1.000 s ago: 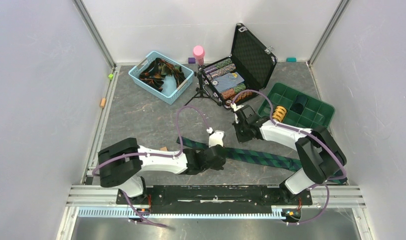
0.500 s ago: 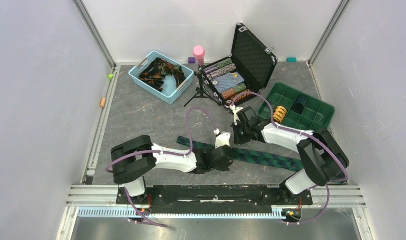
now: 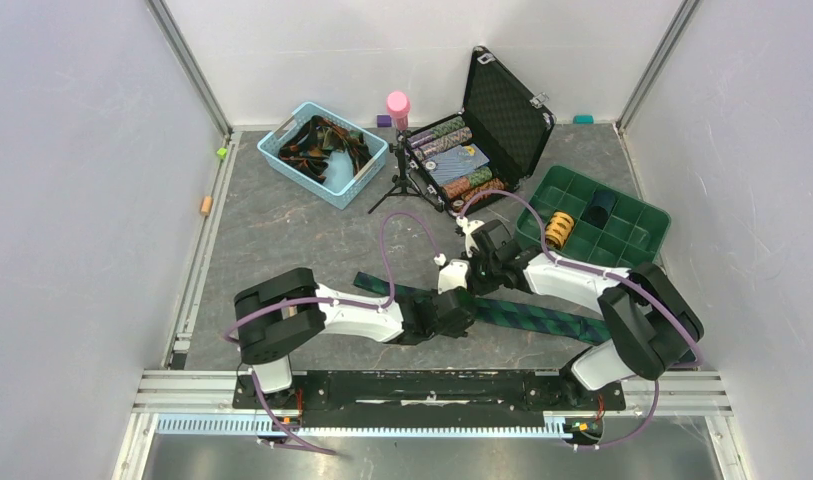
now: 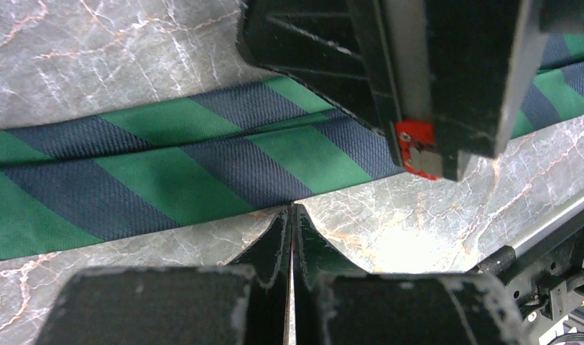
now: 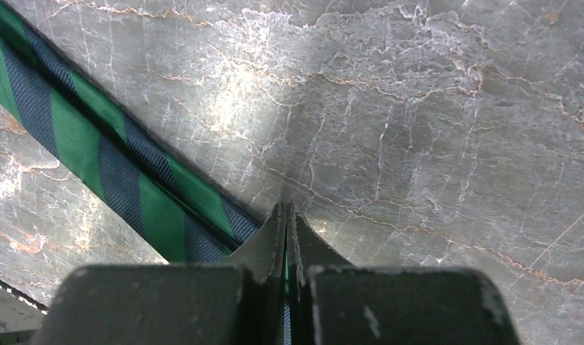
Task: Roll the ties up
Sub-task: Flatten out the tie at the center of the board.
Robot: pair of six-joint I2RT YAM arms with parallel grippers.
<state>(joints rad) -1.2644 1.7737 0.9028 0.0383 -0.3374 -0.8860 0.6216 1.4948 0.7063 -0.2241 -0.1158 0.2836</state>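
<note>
The tie (image 3: 530, 317) lies flat across the table (image 3: 282, 240) in front of my bases. It looks light, soft and floppy, probably slick, so I judge it will sag and slide unless pinched at an edge close to one end. My right hand (image 5: 285, 213) is pressed closed with a sliver of green between the fingers. My left hand (image 4: 292, 213) is closed too, tips at the tie's near edge; whether it has cloth I cannot tell. The tie's right end is hidden under my right arm.
</note>
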